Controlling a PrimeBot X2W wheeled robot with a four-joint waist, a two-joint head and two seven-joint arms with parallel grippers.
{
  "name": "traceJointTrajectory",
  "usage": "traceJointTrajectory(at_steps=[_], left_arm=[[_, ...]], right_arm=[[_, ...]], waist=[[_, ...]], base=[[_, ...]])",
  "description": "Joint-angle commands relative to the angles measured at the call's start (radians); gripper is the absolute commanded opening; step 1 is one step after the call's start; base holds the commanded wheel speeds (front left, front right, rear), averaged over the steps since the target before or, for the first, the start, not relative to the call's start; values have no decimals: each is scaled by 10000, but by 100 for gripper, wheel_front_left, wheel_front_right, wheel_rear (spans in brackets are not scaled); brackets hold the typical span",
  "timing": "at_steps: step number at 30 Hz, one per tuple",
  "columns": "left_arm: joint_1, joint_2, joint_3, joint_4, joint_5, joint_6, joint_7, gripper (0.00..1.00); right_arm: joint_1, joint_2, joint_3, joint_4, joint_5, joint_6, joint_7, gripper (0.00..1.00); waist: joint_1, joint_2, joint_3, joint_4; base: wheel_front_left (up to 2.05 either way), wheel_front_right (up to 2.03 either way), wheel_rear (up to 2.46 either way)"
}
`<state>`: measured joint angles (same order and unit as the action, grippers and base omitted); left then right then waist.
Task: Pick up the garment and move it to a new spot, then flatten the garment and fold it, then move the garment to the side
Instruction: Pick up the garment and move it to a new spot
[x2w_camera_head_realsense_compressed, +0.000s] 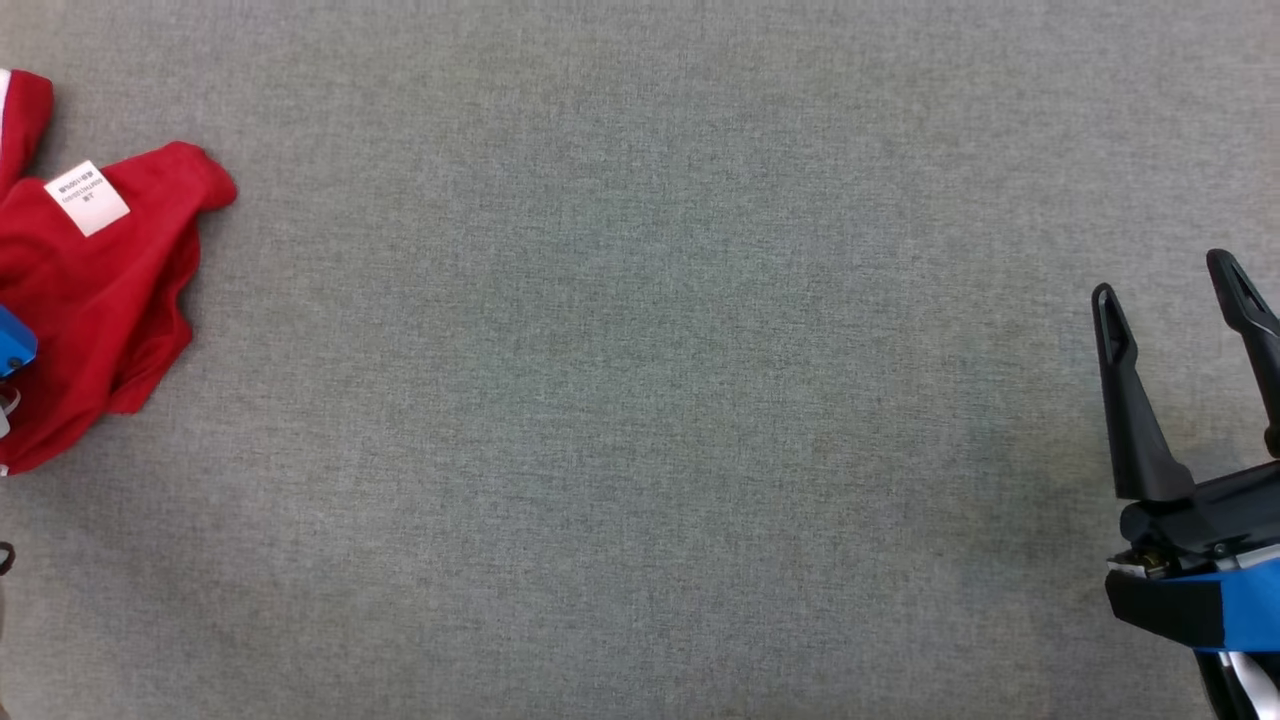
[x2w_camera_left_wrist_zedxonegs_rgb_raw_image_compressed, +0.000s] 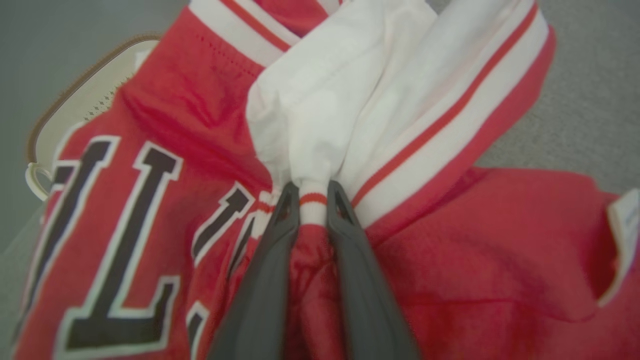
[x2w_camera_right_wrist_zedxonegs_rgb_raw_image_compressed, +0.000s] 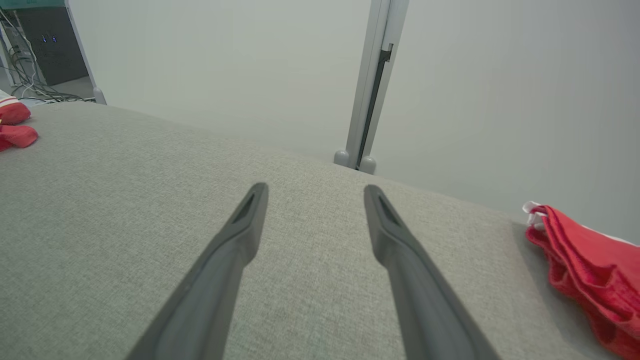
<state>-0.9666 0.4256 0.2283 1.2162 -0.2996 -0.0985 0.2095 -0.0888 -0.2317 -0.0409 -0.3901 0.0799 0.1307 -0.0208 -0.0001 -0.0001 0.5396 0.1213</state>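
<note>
left gripper (x2w_camera_left_wrist_zedxonegs_rgb_raw_image_compressed: 312, 192) pinching striped trim (x2w_camera_left_wrist_zedxonegs_rgb_raw_image_compressed: 440, 95) of crumpled red fabric garment (x2w_camera_left_wrist_zedxonegs_rgb_raw_image_compressed: 475, 250), right gripper (x2w_camera_head_realsense_compressed: 1162, 275) spread wide, grey woven surface (x2w_camera_head_realsense_compressed: 640, 400) beneath it

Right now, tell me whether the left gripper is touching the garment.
Touching. The left wrist view shows the left gripper pinching a fold of the garment between its tips.

red garments (x2w_camera_right_wrist_zedxonegs_rgb_raw_image_compressed: 590, 270) (x2w_camera_right_wrist_zedxonegs_rgb_raw_image_compressed: 15, 131) 2 | claws (x2w_camera_left_wrist_zedxonegs_rgb_raw_image_compressed: 312, 192) (x2w_camera_right_wrist_zedxonegs_rgb_raw_image_compressed: 315, 190) 2 | white label (x2w_camera_head_realsense_compressed: 87, 197) 1 | grey post (x2w_camera_right_wrist_zedxonegs_rgb_raw_image_compressed: 372, 90) 1
</note>
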Motion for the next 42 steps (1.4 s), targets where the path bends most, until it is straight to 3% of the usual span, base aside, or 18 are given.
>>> traceJointTrajectory(at_steps=[1, 11, 22, 32, 42], left_arm=[[341, -168, -119, 233, 9, -70, 50, 0], [-521, 66, -1208, -1252, 605, -300, -1762, 0], [-1665, -43, -2954, -4595, 1024, -317, -3730, 0], [-2416, -988, -4116, -6797, 1032, -318, -3367, 0], [-2115, -2333, -5869, -6943, 687, -318, -3129, 0]], right_arm=[[66, 44, 38, 59, -24, 1, -76, 100], [-37, 492, 381, 851, 94, 1, -553, 100], [102, 1136, 667, 2121, 340, 1, -1361, 100], [145, 1542, 736, 2982, 539, 1, -1911, 100], [32, 1781, 853, 3726, 706, 1, -2289, 100]], waist=[[1, 1, -133, -93], [1, 1, -1188, -555], [1, 1, -2480, -1722], [1, 1, -2947, -3003], [1, 1, -3052, -4130]], base=[[0, 0, 0], [0, 0, 0], [0, 0, 0], [0, 0, 0], [0, 0, 0]])
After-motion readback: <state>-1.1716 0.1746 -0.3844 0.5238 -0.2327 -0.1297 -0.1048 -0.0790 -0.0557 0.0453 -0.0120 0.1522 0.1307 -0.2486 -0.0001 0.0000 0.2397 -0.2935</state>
